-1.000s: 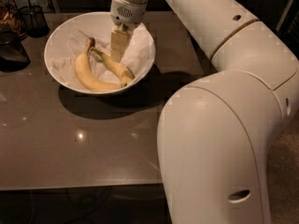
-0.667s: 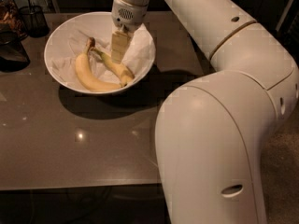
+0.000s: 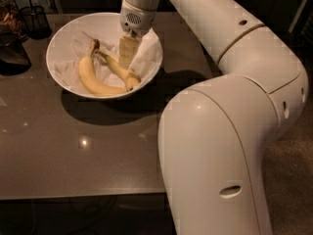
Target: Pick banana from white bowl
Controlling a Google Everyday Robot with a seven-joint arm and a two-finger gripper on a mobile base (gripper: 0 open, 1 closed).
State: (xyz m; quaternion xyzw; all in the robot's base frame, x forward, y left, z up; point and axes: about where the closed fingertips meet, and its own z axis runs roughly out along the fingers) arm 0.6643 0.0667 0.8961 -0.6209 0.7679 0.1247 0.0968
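Note:
The white bowl stands on the dark table at the back left, lined with crumpled white paper. Two bananas lie in it. The banana, shorter and deeper yellow with a greenish neck, lies on the right side of the bowl. A paler, longer curved banana with a brown stem tip lies to its left. My gripper points down into the bowl, right over the middle of the shorter banana and at or touching it. The gripper hides part of that banana.
A black wire cup and a dark object stand at the table's left back edge. The table's front edge runs across the lower left. My large white arm fills the right half of the view.
The gripper has sunk slightly toward the shorter banana. The bananas and the bowl have not moved.

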